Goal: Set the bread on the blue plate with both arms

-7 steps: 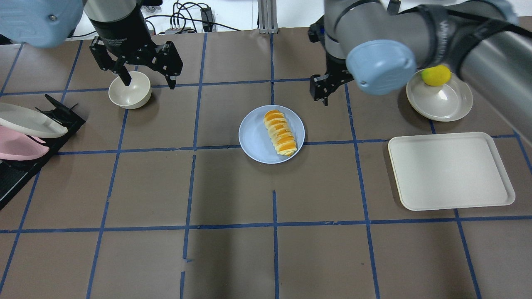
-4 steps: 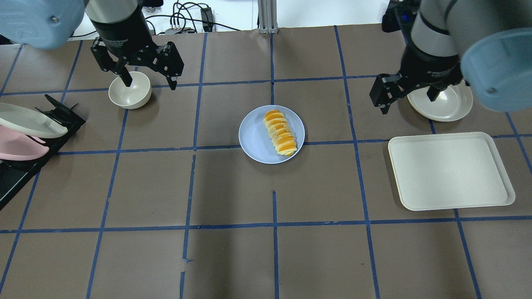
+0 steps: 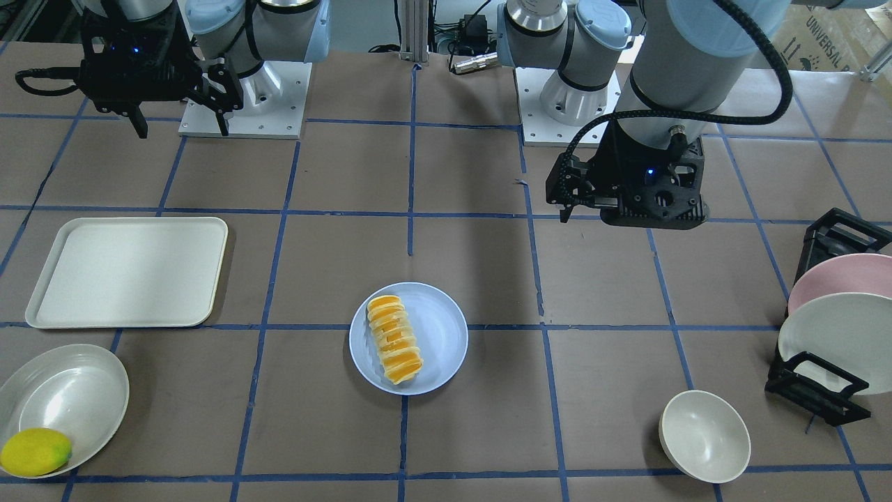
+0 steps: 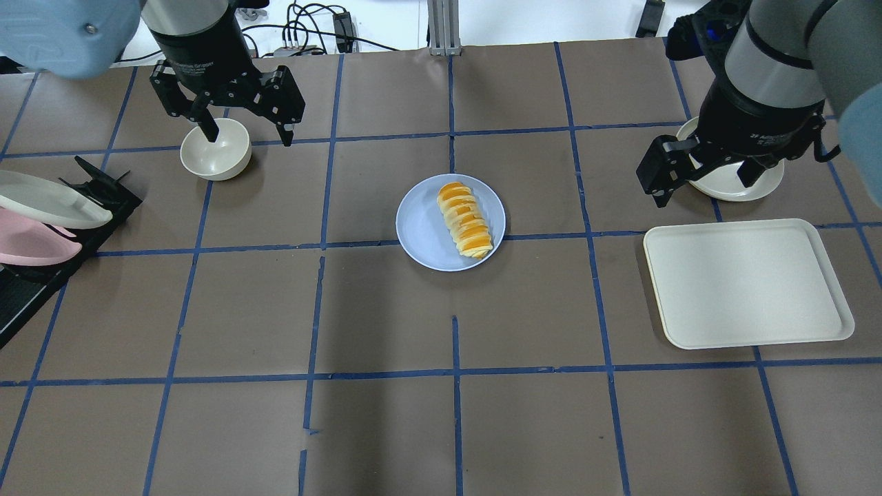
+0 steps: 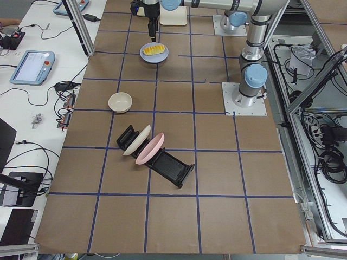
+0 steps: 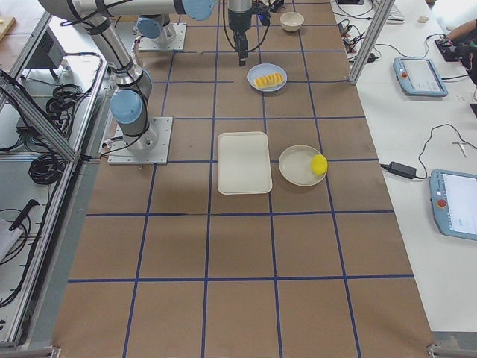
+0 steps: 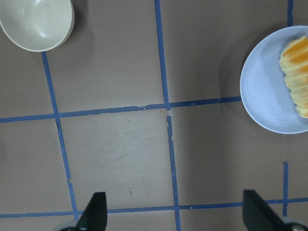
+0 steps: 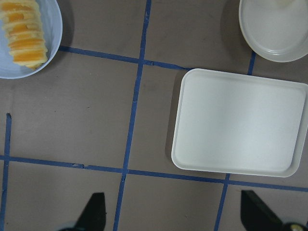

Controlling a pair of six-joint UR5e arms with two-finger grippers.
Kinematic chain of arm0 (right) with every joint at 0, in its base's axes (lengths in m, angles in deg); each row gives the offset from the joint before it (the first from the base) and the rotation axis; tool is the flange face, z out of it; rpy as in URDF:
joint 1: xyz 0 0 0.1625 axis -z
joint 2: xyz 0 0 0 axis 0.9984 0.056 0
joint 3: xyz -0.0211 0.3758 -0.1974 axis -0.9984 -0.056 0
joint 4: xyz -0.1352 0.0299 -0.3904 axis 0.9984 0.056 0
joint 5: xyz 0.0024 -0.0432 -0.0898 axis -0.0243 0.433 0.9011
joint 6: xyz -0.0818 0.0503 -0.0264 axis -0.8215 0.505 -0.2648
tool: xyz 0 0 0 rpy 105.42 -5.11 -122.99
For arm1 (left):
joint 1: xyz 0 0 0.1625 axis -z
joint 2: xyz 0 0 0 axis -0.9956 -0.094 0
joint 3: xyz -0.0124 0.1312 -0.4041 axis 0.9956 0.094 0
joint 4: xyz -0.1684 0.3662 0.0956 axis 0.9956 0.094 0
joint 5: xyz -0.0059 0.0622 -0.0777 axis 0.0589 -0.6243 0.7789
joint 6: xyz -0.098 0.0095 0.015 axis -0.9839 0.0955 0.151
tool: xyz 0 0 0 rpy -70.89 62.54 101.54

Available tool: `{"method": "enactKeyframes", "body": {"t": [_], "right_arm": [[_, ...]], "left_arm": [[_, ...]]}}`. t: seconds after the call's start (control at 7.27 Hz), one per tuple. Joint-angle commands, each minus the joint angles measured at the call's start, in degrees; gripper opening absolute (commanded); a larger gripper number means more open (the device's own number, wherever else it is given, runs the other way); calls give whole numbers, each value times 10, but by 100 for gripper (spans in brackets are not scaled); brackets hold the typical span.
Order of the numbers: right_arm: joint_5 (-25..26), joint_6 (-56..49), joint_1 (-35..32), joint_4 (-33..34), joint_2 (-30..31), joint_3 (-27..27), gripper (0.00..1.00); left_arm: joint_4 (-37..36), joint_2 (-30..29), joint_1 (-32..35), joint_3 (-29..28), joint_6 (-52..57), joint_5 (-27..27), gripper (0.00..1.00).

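Observation:
The bread [image 4: 464, 220], striped orange and cream, lies on the blue plate [image 4: 420, 231] at the table's middle. Both also show in the front view, bread [image 3: 394, 339] on plate [image 3: 446, 335]. My left gripper [image 4: 248, 134] is open and empty, up in the air at the back left beside a white bowl, well apart from the plate. My right gripper [image 4: 704, 186] is open and empty, high over a cream tray at the right. The left wrist view shows the plate [image 7: 264, 91] at its right edge; the right wrist view shows the bread [image 8: 21, 38] at its top left.
A white bowl [image 4: 215, 148] stands at the back left. A cream tray [image 4: 747, 282] lies at the right. A white dish [image 3: 66, 397] holds a yellow lemon [image 3: 35, 452]. A black rack [image 4: 103, 189] at the left edge holds a white and a pink plate.
My right arm has swung from just right of the blue plate out over the cream tray at the right. The left arm, bread and plate have stayed put.

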State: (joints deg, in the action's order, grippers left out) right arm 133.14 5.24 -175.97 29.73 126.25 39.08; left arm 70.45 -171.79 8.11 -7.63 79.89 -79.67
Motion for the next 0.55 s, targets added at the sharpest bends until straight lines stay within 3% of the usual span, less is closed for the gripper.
{"method": "enactKeyframes", "body": {"t": [0.0, 0.14, 0.41], "right_arm": [[-57, -2, -6, -1, 0, 1, 100], [-79, -3, -7, -2, -1, 1, 100], [-76, -5, -4, -3, -1, 1, 100]], "left_arm": [[0, 0, 0, -1, -2, 0, 100], [4, -3, 1, -5, -29, -2, 100], [4, -2, 1, -6, -30, -1, 100]]}}
